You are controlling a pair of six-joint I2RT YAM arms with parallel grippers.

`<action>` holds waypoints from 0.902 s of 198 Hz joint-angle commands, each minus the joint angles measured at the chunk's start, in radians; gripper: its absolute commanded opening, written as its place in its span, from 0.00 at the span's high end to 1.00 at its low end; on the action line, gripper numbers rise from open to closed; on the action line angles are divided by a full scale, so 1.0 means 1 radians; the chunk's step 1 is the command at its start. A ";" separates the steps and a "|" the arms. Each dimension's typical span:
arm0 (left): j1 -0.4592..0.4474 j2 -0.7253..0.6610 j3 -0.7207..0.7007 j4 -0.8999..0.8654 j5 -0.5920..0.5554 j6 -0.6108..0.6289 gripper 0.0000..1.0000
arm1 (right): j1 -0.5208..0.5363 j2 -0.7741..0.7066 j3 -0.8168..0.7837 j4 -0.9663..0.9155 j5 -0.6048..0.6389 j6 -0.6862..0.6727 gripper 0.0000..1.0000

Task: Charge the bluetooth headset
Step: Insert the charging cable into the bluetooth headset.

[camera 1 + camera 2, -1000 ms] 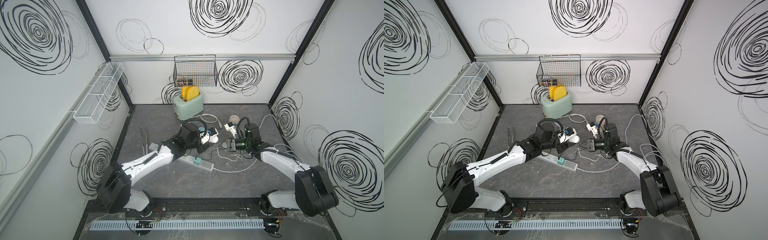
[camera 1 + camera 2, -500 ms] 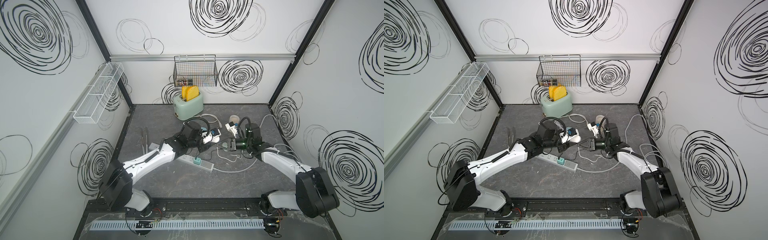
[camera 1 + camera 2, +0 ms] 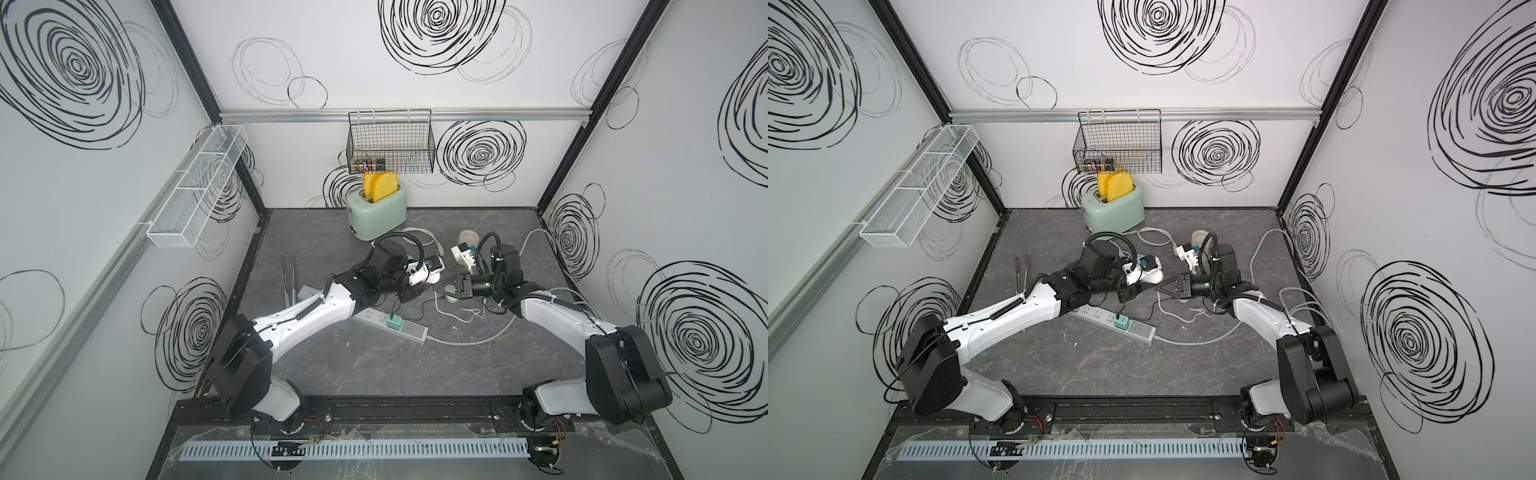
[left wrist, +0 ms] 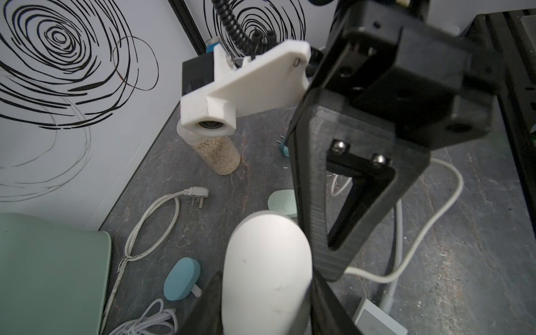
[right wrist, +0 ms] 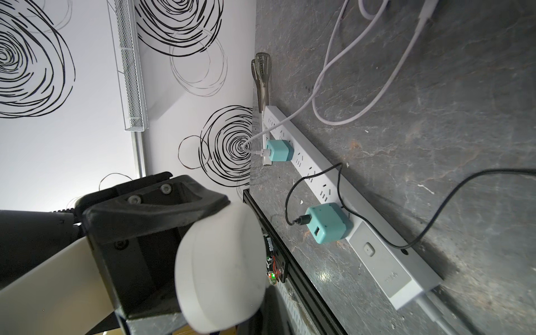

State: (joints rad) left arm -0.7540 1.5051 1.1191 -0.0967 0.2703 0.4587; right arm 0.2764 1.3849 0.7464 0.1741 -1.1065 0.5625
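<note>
You had a dark grey table (image 3: 374,374) with a marbled, stone-like face. It was closed in by white walls (image 3: 332,62) drawn over with black scribbled rings. A little below the centre of both top views, your left gripper (image 4: 265,301) held the white headset case (image 4: 266,255). Its jaws stood about half apart and pressed on both sides of the case.

The right gripper (image 3: 1162,286) was just beside the case, at its right in the frame, with jaws fully closed. I cannot tell if something thin was pinched there.

The case was a smooth, matte oval, like a pebble. The fingers (image 4: 316,203) were black, finely ribbed plastic in triangle shape.

Lower in the frame lay the long white power strip (image 3: 409,330). A teal cube charger (image 5: 329,223) and a thin black cable (image 5: 290,197) were plugged in.
</note>
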 commanded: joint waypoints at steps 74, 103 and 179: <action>-0.014 0.023 0.073 -0.033 0.088 -0.213 0.82 | -0.040 0.020 0.066 0.021 0.004 -0.121 0.75; -0.010 0.026 0.064 -0.052 0.031 -0.171 0.83 | -0.048 -0.024 0.044 -0.028 0.031 -0.149 0.67; 0.002 0.014 0.061 -0.048 -0.036 -0.152 0.83 | -0.044 -0.103 0.001 -0.101 0.047 -0.203 0.67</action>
State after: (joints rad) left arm -0.7475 1.5227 1.1698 -0.1699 0.2447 0.2886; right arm 0.2287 1.3075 0.7704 0.0917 -1.0706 0.3897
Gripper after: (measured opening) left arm 0.448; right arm 0.333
